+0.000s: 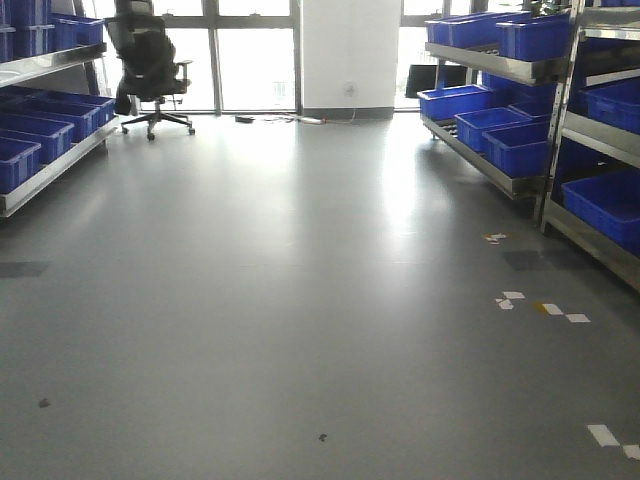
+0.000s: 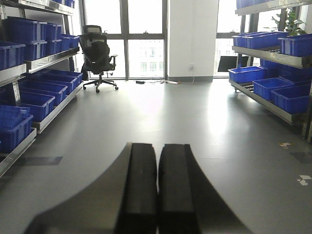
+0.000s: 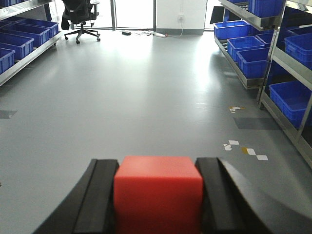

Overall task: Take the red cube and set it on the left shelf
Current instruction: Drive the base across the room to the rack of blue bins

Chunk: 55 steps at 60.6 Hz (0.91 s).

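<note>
Between the black fingers [image 3: 100, 195] of the right gripper [image 3: 158, 168] sits the red cube [image 3: 158, 195], clamped on both sides; that arm points down the aisle over the grey floor [image 3: 146, 87]; the left gripper [image 2: 157, 156] points likewise, its fingers pressed together; blue bins [image 1: 515, 145] line shelves [image 1: 60, 168] on either side.

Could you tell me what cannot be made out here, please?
Right wrist view: red cube cut off by the bottom edge, sides covered by the right gripper.
Left wrist view: left gripper cut off likewise.
Front view: left shelf bins, contents hidden by walls.
</note>
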Each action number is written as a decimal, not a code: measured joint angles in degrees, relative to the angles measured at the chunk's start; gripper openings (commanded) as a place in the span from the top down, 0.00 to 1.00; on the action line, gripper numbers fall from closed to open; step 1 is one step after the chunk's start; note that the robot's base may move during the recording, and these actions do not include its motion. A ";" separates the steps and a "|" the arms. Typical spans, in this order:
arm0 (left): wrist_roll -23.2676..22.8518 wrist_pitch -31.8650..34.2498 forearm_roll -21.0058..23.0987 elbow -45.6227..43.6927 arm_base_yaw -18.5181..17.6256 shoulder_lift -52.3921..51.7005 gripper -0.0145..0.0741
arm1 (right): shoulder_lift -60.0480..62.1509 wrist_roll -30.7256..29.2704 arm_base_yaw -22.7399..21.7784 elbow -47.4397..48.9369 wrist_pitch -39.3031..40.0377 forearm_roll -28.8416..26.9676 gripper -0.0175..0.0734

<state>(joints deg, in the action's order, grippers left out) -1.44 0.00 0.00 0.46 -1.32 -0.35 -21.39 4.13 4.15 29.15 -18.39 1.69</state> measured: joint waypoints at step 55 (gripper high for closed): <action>0.00 0.00 0.00 0.00 0.00 0.00 0.72 | 0.00 0.00 0.00 0.00 0.00 0.00 0.75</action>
<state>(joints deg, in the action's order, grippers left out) -1.44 0.00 0.00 0.46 -1.32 -0.35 -21.39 4.13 4.15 29.15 -18.39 1.69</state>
